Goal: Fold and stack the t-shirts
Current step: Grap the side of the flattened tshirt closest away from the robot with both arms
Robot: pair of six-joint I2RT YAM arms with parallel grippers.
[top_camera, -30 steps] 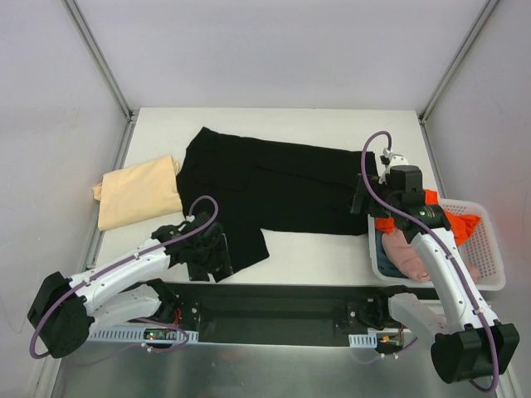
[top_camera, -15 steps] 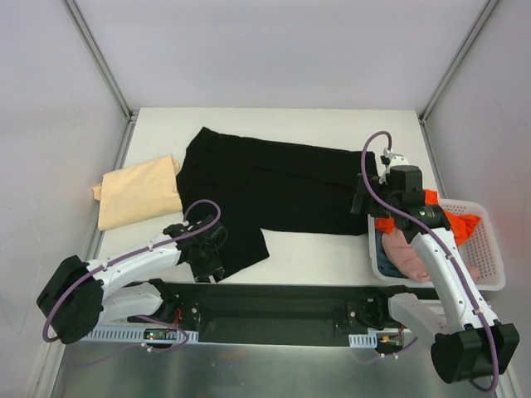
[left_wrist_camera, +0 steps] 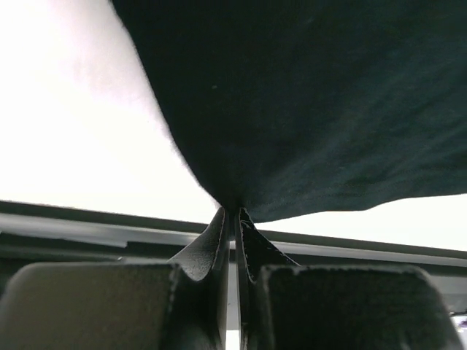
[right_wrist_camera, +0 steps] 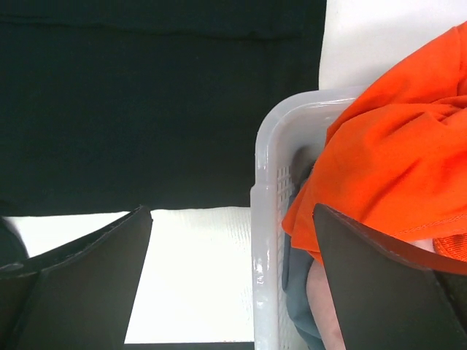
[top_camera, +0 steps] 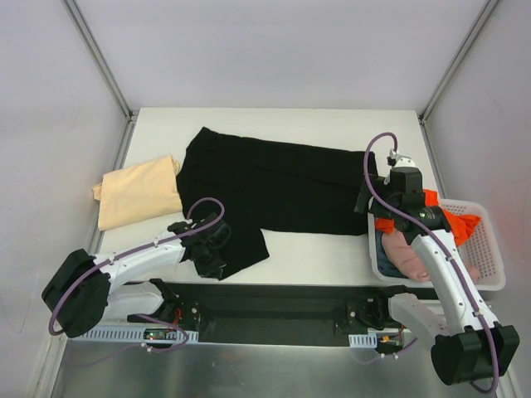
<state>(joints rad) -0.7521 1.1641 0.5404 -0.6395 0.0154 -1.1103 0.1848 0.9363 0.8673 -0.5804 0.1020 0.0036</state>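
Left claw: the left gripper (left_wrist_camera: 234, 215) is pinched tight on the near-left corner of the black t-shirt (top_camera: 282, 186). In the left wrist view the cloth comes to a point right between the closed fingers.
Near edge: that corner sits right by the table's (top_camera: 332, 124) front edge, with the dark rail just behind it, so there's basically no room to pull backward.
Which way the tee lies: everything else of the black shirt is away from the claw, toward the far side and off to the right. Looks like the fold has to carry the corner up and over in that direction.
Long axis: runs left to right across the middle of the table, with a flap hanging toward the near-left, where the grip is.
Right claw: the right gripper (right_wrist_camera: 230, 211) has its jaws wide apart, holding nothing, and hovers over the shirt's right end by the basket rim. That arm is the nearer one for the right end.
Basket: the white basket (top_camera: 496, 257) is just beside the shirt's right end, with the orange shirt (top_camera: 452, 222) and pink shirt (top_camera: 406, 253) piled inside.
Tan tee: the tan shirt (top_camera: 137, 192) lies folded at the left, touching or just beside the black one's left edge; can't tell which.
Open room: there's a bare strip along the far side and another near-right, in front of the black shirt. Left and right are crowded, so a sideways drag could snag the tan tee or the basket.
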